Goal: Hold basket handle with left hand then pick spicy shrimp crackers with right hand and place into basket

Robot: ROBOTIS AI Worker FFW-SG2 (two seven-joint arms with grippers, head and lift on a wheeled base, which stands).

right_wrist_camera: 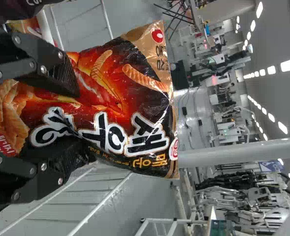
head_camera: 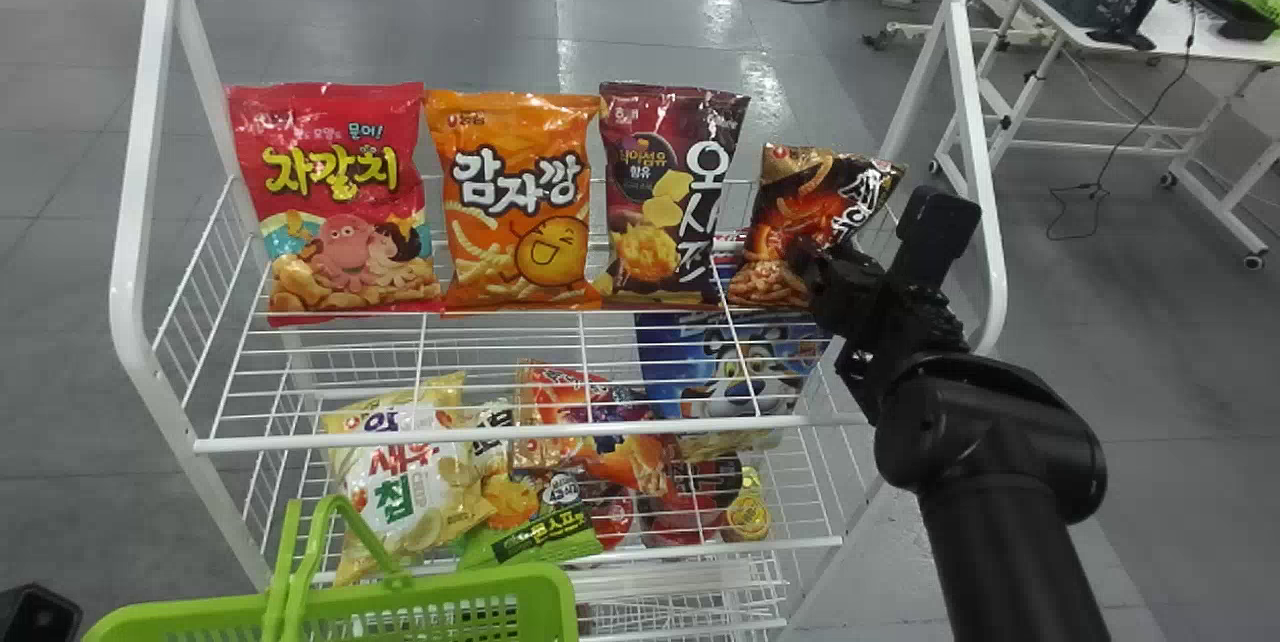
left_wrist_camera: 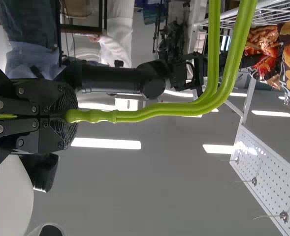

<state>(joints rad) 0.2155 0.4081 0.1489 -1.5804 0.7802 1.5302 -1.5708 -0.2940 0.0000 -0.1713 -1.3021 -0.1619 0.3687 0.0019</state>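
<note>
On the upper shelf's right end, the spicy shrimp crackers [head_camera: 790,212], a black and red bag, lean to the right. My right gripper [head_camera: 812,257] is at the bag's lower right side. In the right wrist view the right gripper [right_wrist_camera: 76,118] is shut on the crackers [right_wrist_camera: 130,98], the bag squeezed between its fingers. The green basket [head_camera: 430,607] shows at the bottom left of the head view, its handle [head_camera: 330,522] raised. In the left wrist view my left gripper [left_wrist_camera: 68,115] is shut on the green handle [left_wrist_camera: 149,112].
Left of the crackers stand a dark purple bag [head_camera: 665,192], an orange bag [head_camera: 520,202] and a red bag [head_camera: 345,202]. A lower shelf holds several snacks. The white rack frame [head_camera: 985,182] rises close to the right arm. A white table [head_camera: 1180,37] stands farther right.
</note>
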